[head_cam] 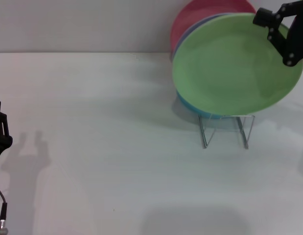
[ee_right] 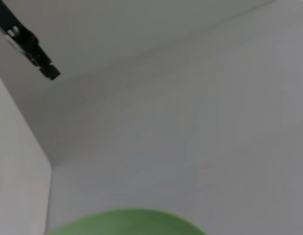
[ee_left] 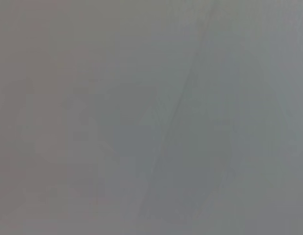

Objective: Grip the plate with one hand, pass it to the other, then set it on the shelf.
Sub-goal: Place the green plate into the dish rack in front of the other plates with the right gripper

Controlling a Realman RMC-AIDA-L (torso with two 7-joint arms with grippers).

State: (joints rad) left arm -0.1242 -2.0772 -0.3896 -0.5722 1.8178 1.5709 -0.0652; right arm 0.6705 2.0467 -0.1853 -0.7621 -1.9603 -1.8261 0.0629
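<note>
The light green plate (head_cam: pixel 229 68) stands tilted at the back right, just above the thin wire shelf (head_cam: pixel 224 128), in front of other plates. My right gripper (head_cam: pixel 274 39) comes in from the upper right and is shut on the plate's upper right rim. The plate's rim also shows in the right wrist view (ee_right: pixel 127 223). My left gripper (head_cam: pixel 0 132) hangs at the far left edge, far from the plate and empty. Its shadow on the table shows two separate prongs. It also shows far off in the right wrist view (ee_right: pixel 29 49).
A pink plate (head_cam: pixel 195 14), a lavender plate (head_cam: pixel 183 39) and a turquoise plate (head_cam: pixel 190 104) stand in the shelf behind the green one. The white table (head_cam: pixel 117 147) meets a wall at the back. The left wrist view shows only a grey surface.
</note>
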